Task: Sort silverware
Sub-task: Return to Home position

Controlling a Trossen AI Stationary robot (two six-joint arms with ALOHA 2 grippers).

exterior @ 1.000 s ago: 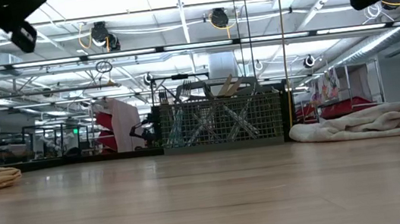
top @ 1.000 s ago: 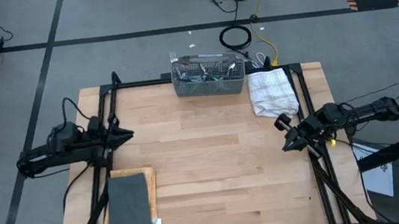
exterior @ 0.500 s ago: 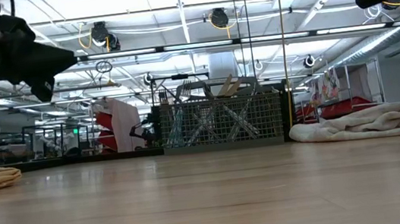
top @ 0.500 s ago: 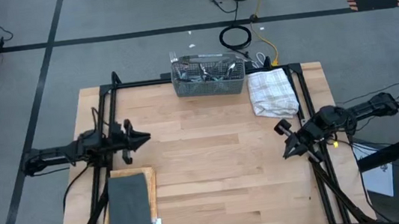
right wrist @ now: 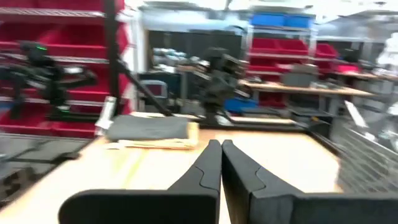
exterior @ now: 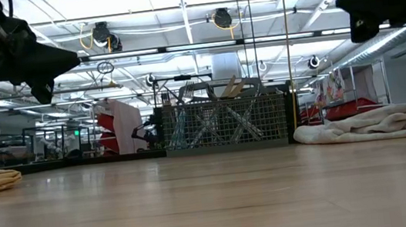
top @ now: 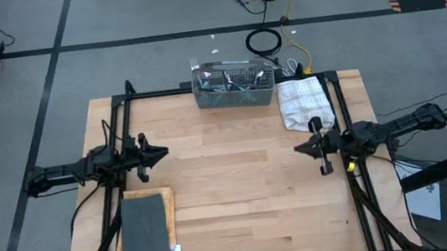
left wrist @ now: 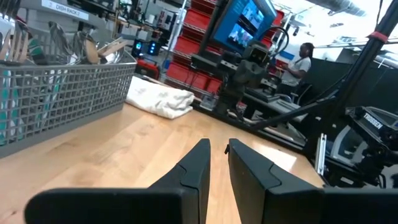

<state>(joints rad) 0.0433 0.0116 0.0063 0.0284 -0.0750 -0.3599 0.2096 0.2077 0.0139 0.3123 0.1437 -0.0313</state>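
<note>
The silverware [top: 233, 77] stands bunched in the mesh basket [top: 235, 100] at the worktop's [top: 238, 183] 12 o'clock edge. The pieces overlap too much to count, and from table height only dim crossed shapes show behind the mesh. A crumpled white towel [top: 305, 103] lies just beside the basket, toward 2 o'clock. The left gripper [top: 162, 154] hovers at 9 o'clock, jaws clenched to a thin slit on nothing. The right gripper [top: 298, 148] hovers at 3 o'clock, jaws clenched and empty. Both are cut off at the low view's upper corners. A dark grey mat [top: 143, 232] lies at 7 o'clock.
</note>
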